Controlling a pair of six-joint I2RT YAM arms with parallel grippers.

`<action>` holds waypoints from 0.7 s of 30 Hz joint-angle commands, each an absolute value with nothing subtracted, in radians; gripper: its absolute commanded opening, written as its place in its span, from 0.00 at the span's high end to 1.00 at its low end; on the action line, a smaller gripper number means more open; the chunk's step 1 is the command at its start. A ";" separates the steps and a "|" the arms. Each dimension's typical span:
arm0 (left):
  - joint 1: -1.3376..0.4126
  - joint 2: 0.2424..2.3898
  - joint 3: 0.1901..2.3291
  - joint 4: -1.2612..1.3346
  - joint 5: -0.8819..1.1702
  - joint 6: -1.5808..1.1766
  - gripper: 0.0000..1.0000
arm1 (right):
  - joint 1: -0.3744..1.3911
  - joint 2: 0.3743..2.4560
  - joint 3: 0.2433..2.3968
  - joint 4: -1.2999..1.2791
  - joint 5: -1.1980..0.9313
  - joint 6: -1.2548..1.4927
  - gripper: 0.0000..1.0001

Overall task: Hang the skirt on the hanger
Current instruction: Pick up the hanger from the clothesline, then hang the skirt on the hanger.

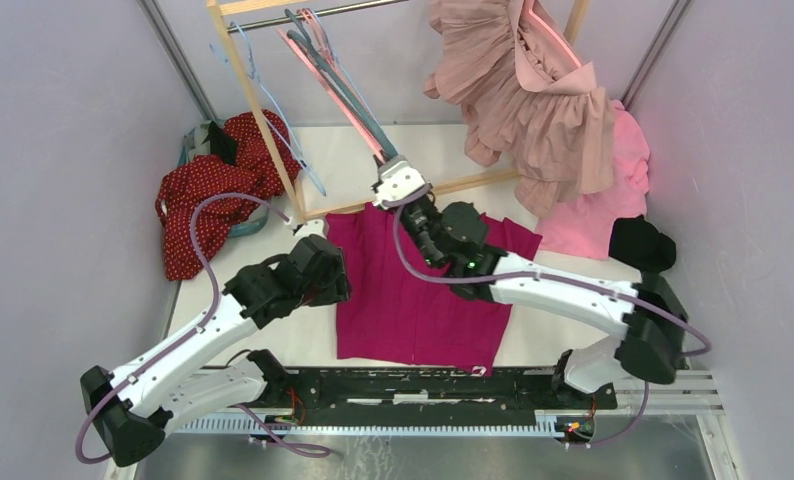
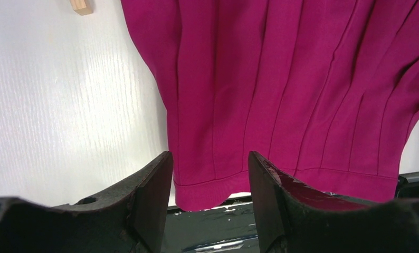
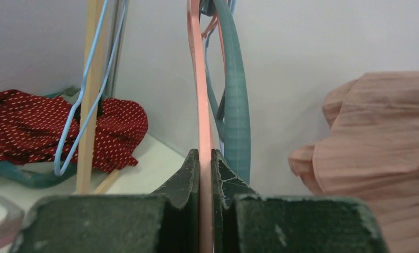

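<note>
Half ready: hovered left gripper, spread wide and empty, over the skirt flat by the near edge of the desk. Clamped right gripper tight on the pink hanger toward the far edge; risked dragging along the teal hanger just beside.

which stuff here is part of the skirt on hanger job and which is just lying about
In the job: magenta skirt; pink hanger, clamped in the right pincer; left pincer, open above the skirt's hem.
Lying about: red dotted garment; dusty-pink ruffled dress; bright pink cloth; blue hanger; teal hanger.
</note>
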State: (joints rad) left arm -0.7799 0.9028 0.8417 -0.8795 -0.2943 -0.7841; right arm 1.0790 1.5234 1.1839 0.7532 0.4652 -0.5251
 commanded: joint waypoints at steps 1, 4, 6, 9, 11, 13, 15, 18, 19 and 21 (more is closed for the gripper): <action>-0.773 0.881 0.839 -0.830 -0.278 -0.750 0.39 | 1.077 1.333 1.131 0.585 0.505 -0.352 0.98; -0.773 0.880 0.842 -0.825 -0.275 -0.754 0.39 | 1.077 1.222 1.086 0.443 0.479 -0.284 0.98; -0.773 0.879 0.843 -0.824 -0.275 -0.756 0.38 | 1.077 1.152 1.084 0.303 0.470 -0.234 0.98; -0.773 0.879 0.838 -0.816 -0.262 -0.759 0.37 | 1.077 1.055 1.081 0.112 0.441 -0.164 0.98; -0.773 0.879 0.834 -0.808 -0.250 -0.762 0.36 | 1.077 0.988 1.071 -0.002 0.422 -0.107 0.98; -0.773 0.879 0.830 -0.802 -0.238 -0.768 0.35 | 1.078 0.926 1.067 -0.117 0.417 -0.056 0.98; -0.773 0.879 0.821 -0.790 -0.221 -0.772 0.35 | 1.077 0.878 1.079 -0.231 0.411 -0.017 0.98; -0.773 0.879 0.803 -0.767 -0.183 -0.782 0.35 | 1.077 0.825 1.114 -0.424 0.383 0.038 0.98; -0.773 0.877 0.792 -0.758 -0.170 -0.789 0.35 | 1.077 0.818 1.132 -0.485 0.369 0.063 0.98; -0.774 0.875 0.766 -0.741 -0.144 -0.803 0.34 | 1.078 0.821 1.179 -0.618 0.333 0.108 0.98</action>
State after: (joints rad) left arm -0.7799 0.8928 0.8001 -0.8112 -0.2092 -0.7853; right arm 1.0790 0.8291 1.0851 -0.3244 0.3950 -0.0174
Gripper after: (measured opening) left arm 0.653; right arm 0.089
